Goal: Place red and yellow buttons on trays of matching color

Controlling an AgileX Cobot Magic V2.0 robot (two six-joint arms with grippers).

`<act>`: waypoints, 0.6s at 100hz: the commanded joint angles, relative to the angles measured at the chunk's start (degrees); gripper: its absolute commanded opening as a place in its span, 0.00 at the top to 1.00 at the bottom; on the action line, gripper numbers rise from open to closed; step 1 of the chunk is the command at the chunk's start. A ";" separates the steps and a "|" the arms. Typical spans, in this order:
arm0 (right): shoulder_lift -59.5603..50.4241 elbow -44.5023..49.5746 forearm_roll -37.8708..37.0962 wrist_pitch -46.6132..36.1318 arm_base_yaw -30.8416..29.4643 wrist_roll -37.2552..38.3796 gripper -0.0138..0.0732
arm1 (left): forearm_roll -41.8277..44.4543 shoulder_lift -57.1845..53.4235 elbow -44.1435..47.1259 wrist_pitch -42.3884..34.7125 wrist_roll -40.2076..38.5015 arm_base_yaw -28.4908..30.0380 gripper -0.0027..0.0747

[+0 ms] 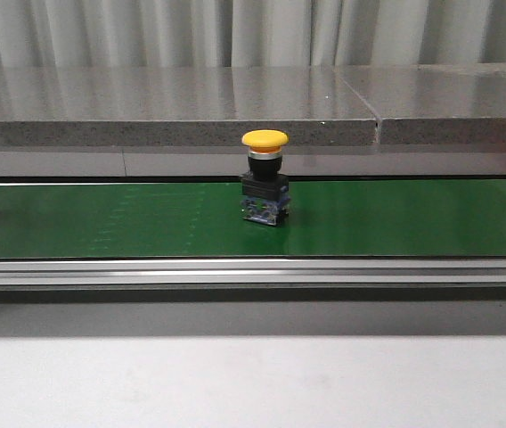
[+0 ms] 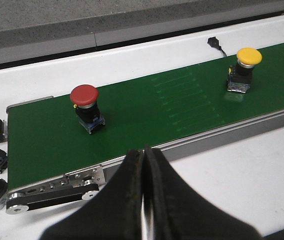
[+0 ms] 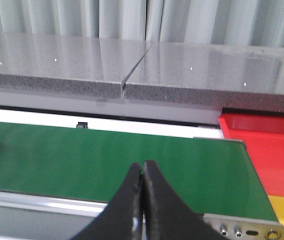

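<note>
A green conveyor belt (image 1: pixel 395 218) runs across the white table (image 1: pixel 253 379), aluminium rail (image 1: pixel 253 272) along its near edge; behind the belt, a grey stone ledge (image 1: pixel 173 107), pale curtains (image 1: pixel 235 31) above it

No words, numbers, labels or brand marks can be read in any view; neither the green belt (image 1: pixel 146 218) nor the yellow button (image 1: pixel 265 178) standing on it carries legible print.
</note>
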 commanded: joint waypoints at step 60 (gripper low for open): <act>6.84 -13.21 -0.55 2.12 -0.42 -0.40 0.92 | -0.76 -23.43 4.52 -0.05 -0.50 -0.58 0.99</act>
